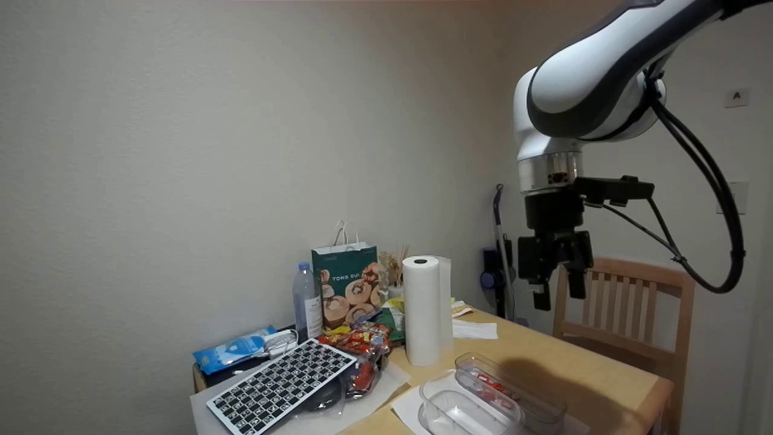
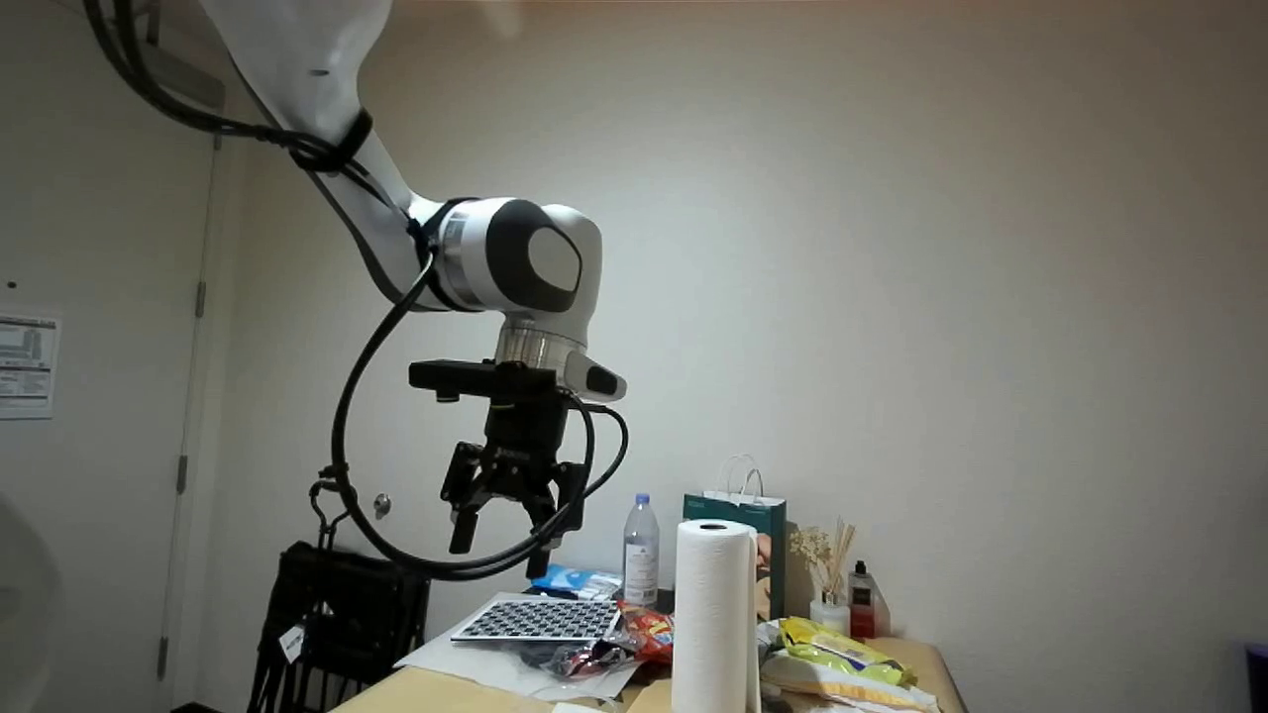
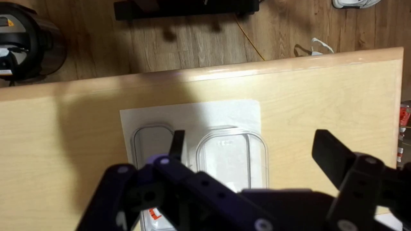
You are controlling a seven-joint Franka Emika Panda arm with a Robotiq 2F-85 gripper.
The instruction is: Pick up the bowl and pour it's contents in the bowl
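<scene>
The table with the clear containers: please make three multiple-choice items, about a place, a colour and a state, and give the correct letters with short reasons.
1. What lies under the clear containers, at least partly?
A) the checkered board
B) a white sheet
C) the paper towel roll

2. What is the main colour of the paper bag?
A) green
B) orange
C) purple

3. What is the state of the gripper?
A) shut on a container
B) shut, holding nothing
C) open, holding nothing

1 B: the wrist view shows the sheet reaching past their ends.
2 A: green shows in both exterior views.
3 C: its fingers stand apart, nothing between them.
</scene>
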